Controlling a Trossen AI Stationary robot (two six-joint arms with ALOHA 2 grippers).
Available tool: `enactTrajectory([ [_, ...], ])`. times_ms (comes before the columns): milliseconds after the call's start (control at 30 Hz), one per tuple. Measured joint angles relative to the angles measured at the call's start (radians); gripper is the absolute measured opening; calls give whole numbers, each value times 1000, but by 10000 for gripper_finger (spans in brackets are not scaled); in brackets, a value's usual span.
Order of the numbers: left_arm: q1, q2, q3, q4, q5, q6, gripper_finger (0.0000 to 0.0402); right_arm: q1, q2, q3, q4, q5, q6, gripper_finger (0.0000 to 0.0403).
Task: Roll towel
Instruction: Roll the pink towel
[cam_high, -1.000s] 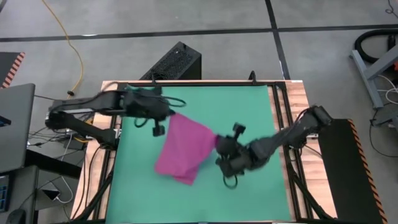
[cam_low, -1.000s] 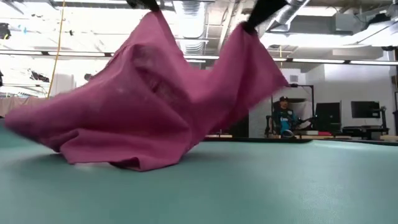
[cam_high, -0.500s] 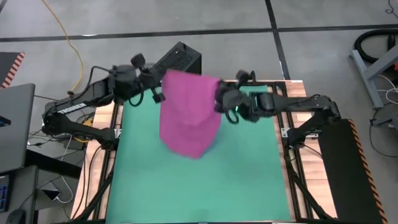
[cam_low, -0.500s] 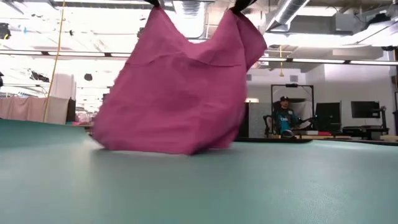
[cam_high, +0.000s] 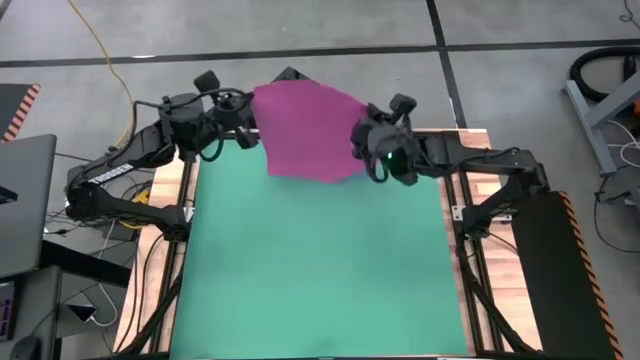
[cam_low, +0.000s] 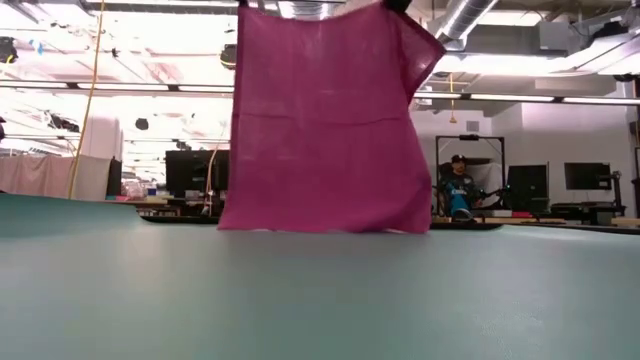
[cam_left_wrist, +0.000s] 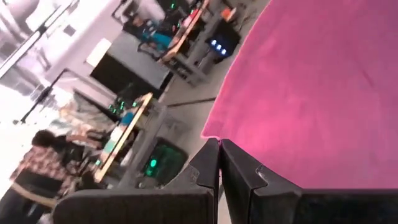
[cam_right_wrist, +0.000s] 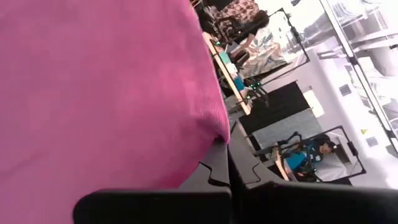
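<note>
Above the far edge of the green mat (cam_high: 310, 270), the towel (cam_high: 308, 132) hangs spread flat between the two arms, held up by its top corners. From the low view it reads as a nearly square sheet (cam_low: 325, 120), its top edge running level from side to side and its sides dropping straight down, so its faces look toward the near and far ends of the table; the bottom hem sits close over the mat's far part, and whether it touches cannot be told. One upper corner flares out a little past the grip. The left gripper (cam_high: 246, 128) is clenched on the corner at the towel's left, its fingers (cam_left_wrist: 214, 163) pressed together with the pink cloth pinched between them. The right gripper (cam_high: 362, 140) grasps the opposite top corner, the cloth bunched over its fingertips (cam_right_wrist: 219, 155). A seated person (cam_low: 458, 188) shows in the room beyond the table. Compared with half a second ago, the cloth has gone from a sagging, bag-like drape with its lower part trailing toward the middle of the mat to a taut, flat sheet, and both arms have carried it farther toward the table's far edge. A second ago it was hanging in folds from both grippers, with only its lower part at or near the mat.
</note>
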Motion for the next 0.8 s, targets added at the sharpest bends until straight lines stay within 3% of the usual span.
enactTrajectory([
  [100,-40,-35,1,-77,-17,-64,0,67,-8,0,-182,19,178,0],
  [233,-112,-68,2,-274,-11,-238,0,180,-4,0,-509,-4,556,0],
  [367,-201,-85,2,-550,24,-491,0,308,-5,-13,-762,-172,948,0],
  [500,-322,-82,-4,-747,90,-768,0,457,-2,-61,-778,-338,1134,0],
  [567,-391,-81,-34,-744,112,-862,0,518,10,-90,-724,-377,1174,0],
  [667,-497,-82,-140,-605,111,-908,0,594,26,-136,-663,-393,1217,0],
  [800,-594,-62,-404,-220,119,-749,4,636,56,-184,-594,-388,1226,0],
])
